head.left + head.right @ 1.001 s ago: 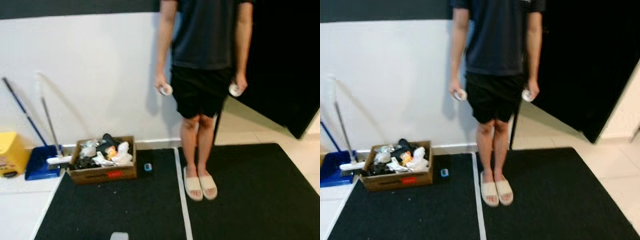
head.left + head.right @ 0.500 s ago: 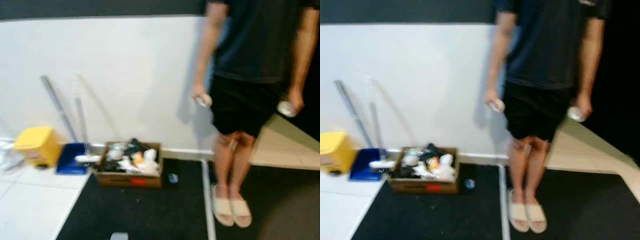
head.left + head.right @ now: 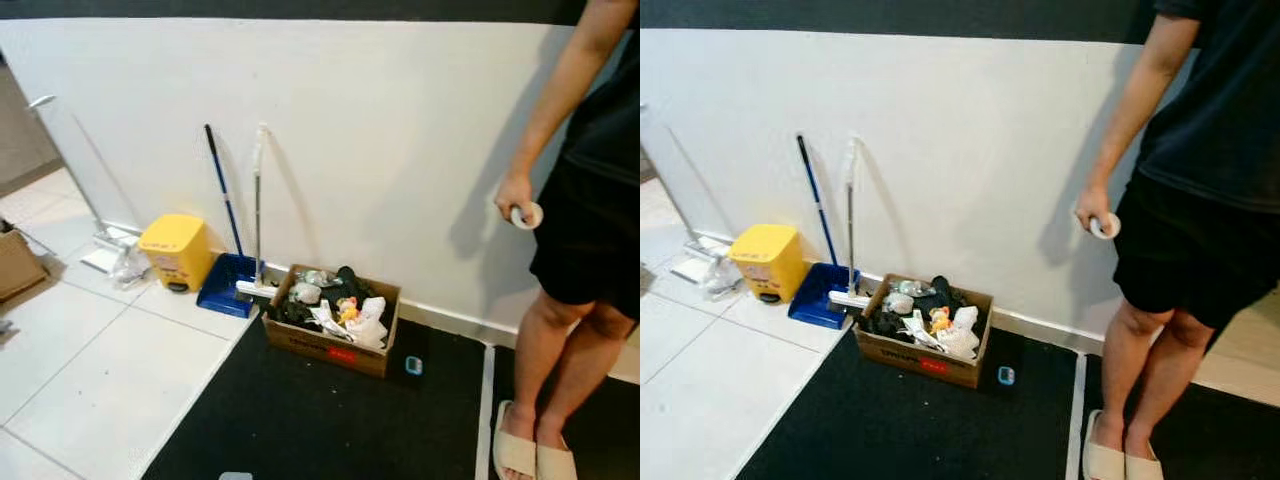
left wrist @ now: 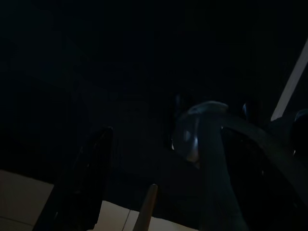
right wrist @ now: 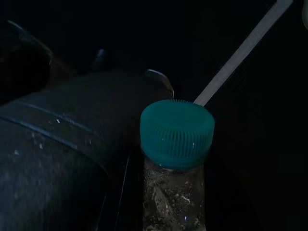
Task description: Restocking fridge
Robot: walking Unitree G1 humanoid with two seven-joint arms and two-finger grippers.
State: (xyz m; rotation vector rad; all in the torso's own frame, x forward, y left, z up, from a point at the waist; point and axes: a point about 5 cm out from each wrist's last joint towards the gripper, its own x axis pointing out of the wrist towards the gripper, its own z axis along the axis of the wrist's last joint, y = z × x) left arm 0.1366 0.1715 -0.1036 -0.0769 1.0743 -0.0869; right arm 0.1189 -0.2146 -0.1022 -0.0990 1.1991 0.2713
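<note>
I'm mid-transit, carrying stock toward a fridge I can't see yet; the right gripper (image 5: 159,211) hangs low with a clear bottle (image 5: 174,197) between its fingers, teal screw cap (image 5: 177,133) up, so I judge it pinching the bottle, though the contact itself is too dark to confirm; left gripper (image 4: 144,192) hangs idle in the shade, its dark fingers (image 4: 79,183) standing apart with nothing between them; next move, as I judge it: find the fridge and walk to it with the bottle kept upright, steering around the person and the floor clutter.

Room: white wall (image 3: 380,150) ahead with a dark band on top; black floor mat (image 3: 330,420) with a white line, white tiles (image 3: 90,370) to my left; on the mat against the wall, a cardboard box (image 3: 335,335) of mixed junk, a small blue object (image 3: 414,366) just beside it; left of the box a blue dustpan (image 3: 226,286) with a broom (image 3: 257,200) leaning on the wall, then a yellow pedal bin (image 3: 175,250); a person (image 3: 1200,200) in dark shirt, shorts and pale slides stands on my right, a hand (image 3: 514,196) holding a small white controller (image 3: 528,215).
</note>
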